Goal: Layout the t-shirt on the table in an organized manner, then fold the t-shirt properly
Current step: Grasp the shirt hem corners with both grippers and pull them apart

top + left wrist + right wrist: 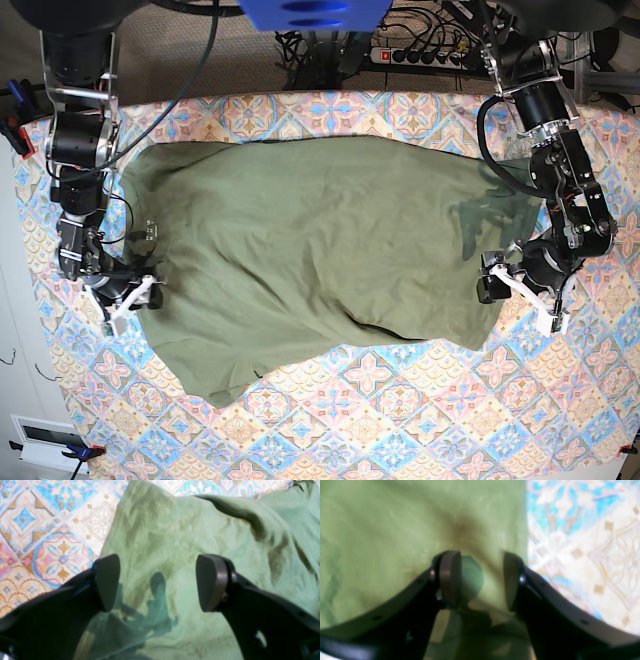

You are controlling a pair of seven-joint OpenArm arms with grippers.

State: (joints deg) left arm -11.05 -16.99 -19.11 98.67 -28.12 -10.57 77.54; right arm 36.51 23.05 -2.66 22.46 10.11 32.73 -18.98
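At the base view's left edge we find the right gripper [128, 297] over the shirt's side hem, jaws partly apart, nothing between them. The t-shirt [310, 260] lies spread but rumpled across the middle of the table [400, 420], a raised fold near its lower edge. It looks light, soft and limp; we judge hems and corners the best holds. At right, the left gripper [520, 290] hangs wide, empty.
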